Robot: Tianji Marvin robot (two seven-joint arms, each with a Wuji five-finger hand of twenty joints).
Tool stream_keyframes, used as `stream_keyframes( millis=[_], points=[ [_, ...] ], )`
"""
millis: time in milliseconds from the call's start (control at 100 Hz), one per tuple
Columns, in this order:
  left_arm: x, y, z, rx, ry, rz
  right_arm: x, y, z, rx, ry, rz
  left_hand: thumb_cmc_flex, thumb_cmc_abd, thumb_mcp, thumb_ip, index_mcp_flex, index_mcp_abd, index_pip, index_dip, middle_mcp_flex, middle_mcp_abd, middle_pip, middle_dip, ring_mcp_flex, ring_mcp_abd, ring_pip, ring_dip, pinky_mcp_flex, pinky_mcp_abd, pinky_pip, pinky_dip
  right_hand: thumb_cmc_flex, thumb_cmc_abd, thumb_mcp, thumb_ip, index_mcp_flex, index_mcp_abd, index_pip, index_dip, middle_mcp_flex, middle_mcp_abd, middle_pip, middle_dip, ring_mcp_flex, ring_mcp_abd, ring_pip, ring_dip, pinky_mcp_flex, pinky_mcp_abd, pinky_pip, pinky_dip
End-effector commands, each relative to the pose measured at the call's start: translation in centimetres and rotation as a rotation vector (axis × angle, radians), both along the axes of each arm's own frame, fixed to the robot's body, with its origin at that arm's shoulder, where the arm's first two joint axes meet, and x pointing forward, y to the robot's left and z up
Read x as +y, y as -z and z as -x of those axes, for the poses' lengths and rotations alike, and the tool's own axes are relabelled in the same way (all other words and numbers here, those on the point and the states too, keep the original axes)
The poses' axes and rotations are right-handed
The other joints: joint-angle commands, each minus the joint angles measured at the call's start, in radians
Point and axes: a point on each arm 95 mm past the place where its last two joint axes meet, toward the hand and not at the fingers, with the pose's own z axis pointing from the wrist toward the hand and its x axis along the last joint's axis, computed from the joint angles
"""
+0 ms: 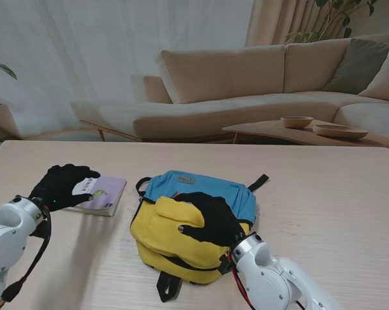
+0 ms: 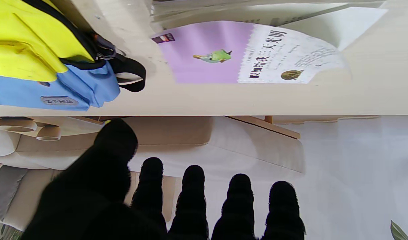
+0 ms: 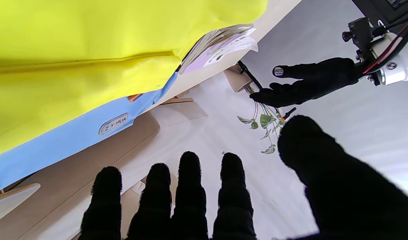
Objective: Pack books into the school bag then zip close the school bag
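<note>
A yellow and blue school bag (image 1: pixel 181 219) lies on the table in front of me, also seen in the left wrist view as the bag (image 2: pixel 40 66) and in the right wrist view as the bag (image 3: pixel 74 66). A purple and white book (image 1: pixel 104 194) lies flat to the bag's left; its cover (image 2: pixel 230 56) shows a small green figure. My left hand (image 1: pixel 62 186) hovers over the book's left part, open, fingers spread. My right hand (image 1: pixel 204 218) rests above the bag's yellow front, open, holding nothing. The left hand (image 3: pixel 307 83) shows from the right wrist.
The wooden table (image 1: pixel 323 194) stretches wide to the right. Beyond its far edge stand a beige sofa (image 1: pixel 246 84) and a low side table with bowls (image 1: pixel 323 128). A black strap (image 1: pixel 259 182) sticks out at the bag's far right.
</note>
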Motion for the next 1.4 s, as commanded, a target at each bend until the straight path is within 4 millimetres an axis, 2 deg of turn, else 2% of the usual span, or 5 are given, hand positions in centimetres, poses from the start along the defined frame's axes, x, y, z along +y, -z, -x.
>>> stream_keyframes(
  millis=[0, 420, 810, 890, 1390],
  points=[
    [0.7, 0.1, -0.4, 0.014, -0.014, -0.019, 0.0, 0.1, 0.1, 0.006, -0.017, 0.013, -0.026, 0.007, 0.037, 0.035, -0.045, -0.034, 0.008, 0.017, -0.042, -0.029, 0.015, 0.011, -0.02, -0.021, 0.019, 0.017, -0.003, -0.016, -0.048, 0.02, -0.035, 0.012, -0.021, 0.033, -0.039, -0.044, 0.001, -0.016, -0.02, -0.061, -0.021, -0.015, -0.052, -0.047, -0.018, -0.012, -0.02, -0.043, -0.032, -0.024],
    [3.6, 1.9, -4.4, 0.109, -0.049, -0.116, -1.4, -0.7, -0.1, -0.001, -0.009, 0.038, -0.047, 0.002, 0.051, 0.027, -0.048, -0.058, 0.009, 0.011, -0.057, -0.041, 0.025, 0.012, -0.035, -0.037, 0.021, 0.016, -0.009, -0.033, -0.053, 0.02, -0.029, 0.014, -0.025, 0.037, -0.034, -0.043, 0.008, -0.017, -0.009, -0.053, -0.026, -0.016, -0.047, -0.042, -0.016, -0.012, -0.015, -0.031, -0.03, -0.031],
    [2.8, 4.5, -8.0, 0.149, -0.127, -0.16, -1.4, -1.0, 0.6, -0.002, -0.016, 0.018, -0.04, -0.003, 0.062, 0.028, -0.047, -0.054, 0.012, 0.012, -0.065, -0.042, 0.027, 0.012, -0.052, -0.039, 0.02, 0.015, -0.021, -0.04, -0.058, 0.019, -0.026, 0.011, -0.016, 0.039, -0.028, -0.036, 0.014, -0.015, -0.003, -0.048, -0.02, -0.012, -0.042, -0.041, -0.011, -0.01, -0.009, -0.031, -0.022, -0.032],
    [2.8, 5.0, -8.6, 0.158, -0.133, -0.164, -1.4, -1.0, 0.6, -0.001, -0.016, 0.013, -0.035, -0.007, 0.07, 0.028, -0.047, -0.059, 0.01, 0.011, -0.074, -0.045, 0.027, 0.012, -0.059, -0.055, 0.018, 0.013, -0.027, -0.049, -0.063, 0.015, -0.025, 0.011, -0.014, 0.04, -0.027, -0.035, 0.016, -0.014, -0.003, -0.048, -0.019, -0.012, -0.042, -0.041, -0.011, -0.01, -0.008, -0.03, -0.02, -0.031],
    [2.7, 7.4, -10.3, 0.225, -0.204, -0.123, -1.7, -1.1, 0.6, 0.001, -0.013, 0.006, -0.047, -0.002, 0.075, 0.025, -0.042, -0.035, -0.065, -0.039, -0.033, -0.047, 0.004, -0.029, -0.063, -0.064, 0.005, -0.009, -0.034, -0.062, -0.073, -0.001, -0.023, 0.01, -0.005, 0.041, -0.018, -0.022, 0.025, -0.012, 0.0, -0.042, -0.012, -0.008, -0.036, -0.04, -0.007, -0.008, -0.004, -0.029, -0.01, -0.028]
  ],
)
